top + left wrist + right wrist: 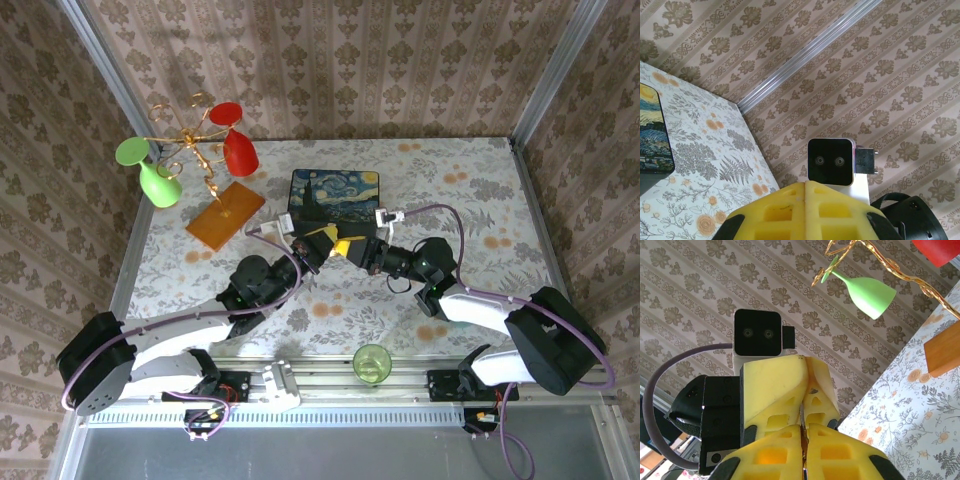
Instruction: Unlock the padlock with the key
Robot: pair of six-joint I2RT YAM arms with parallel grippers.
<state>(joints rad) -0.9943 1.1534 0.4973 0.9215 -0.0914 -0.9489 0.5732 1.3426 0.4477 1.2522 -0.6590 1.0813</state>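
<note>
While the left tool (320, 237), clenched, meets the right tool (347, 246), seemingly pinching the key (802, 422), insertion is in hand, next calling for fine tip alignment.

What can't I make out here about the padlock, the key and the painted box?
Padlock: top view, too small to pick out and masked where the left gripper and right gripper meet fingertip to fingertip.
Key: right wrist view, a thin silvery sliver sits between pressed yellow fingers; whether it is the key is unclear.
Painted box: left wrist view, cut off by the left edge.
</note>
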